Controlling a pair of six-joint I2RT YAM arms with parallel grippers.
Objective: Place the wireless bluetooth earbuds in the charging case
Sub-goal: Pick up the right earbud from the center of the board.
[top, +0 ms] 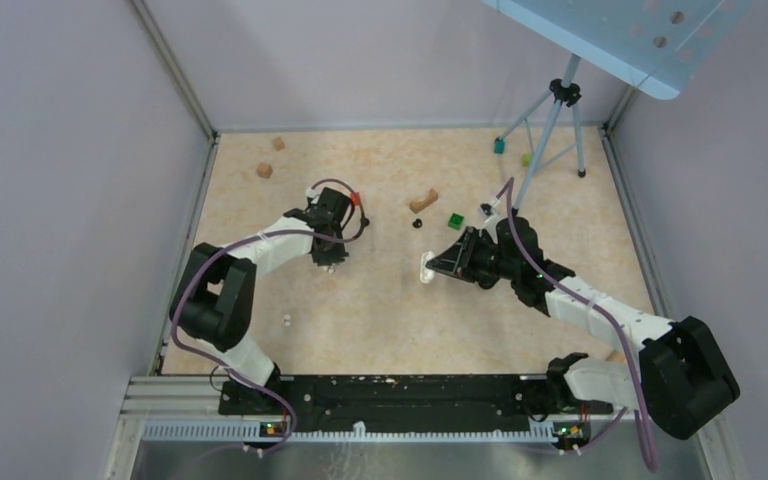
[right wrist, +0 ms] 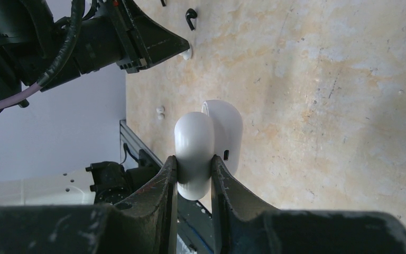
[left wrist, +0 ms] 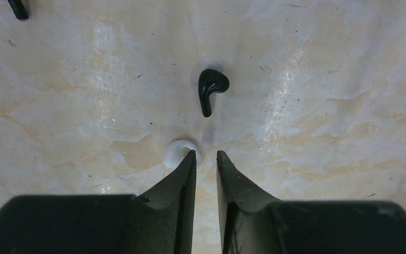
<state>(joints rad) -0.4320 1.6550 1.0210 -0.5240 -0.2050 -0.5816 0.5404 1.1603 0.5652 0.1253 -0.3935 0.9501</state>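
A: Near the middle of the desk (top: 380,330), where's the charging case (right wrist: 211,132)?
B: Clamped in the right gripper (right wrist: 193,163), long axis across its fingers, arm stretched leftward.
A: Left gripper (left wrist: 206,154)?
B: Aimed down, jaws slightly apart. White earbud (left wrist: 175,154) beside 1 fingertip, black earbud (left wrist: 210,87) beyond, stem pointing back.

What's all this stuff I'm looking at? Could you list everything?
charging case: one, white, held in right pincer
earbud: one, black, lying ahead of left pincer
small round piece: one, white, beside left pincer's tip
wooden blocks: three, brown, far side
cube: one, green, mid-table
tripod: one, grey, far right corner
small blocks: two, teal and pale green, by tripod's feet
table: one, beige marbled, under everything
left pincer: one, black, slightly open, empty
right pincer: one, black, shut on charging case
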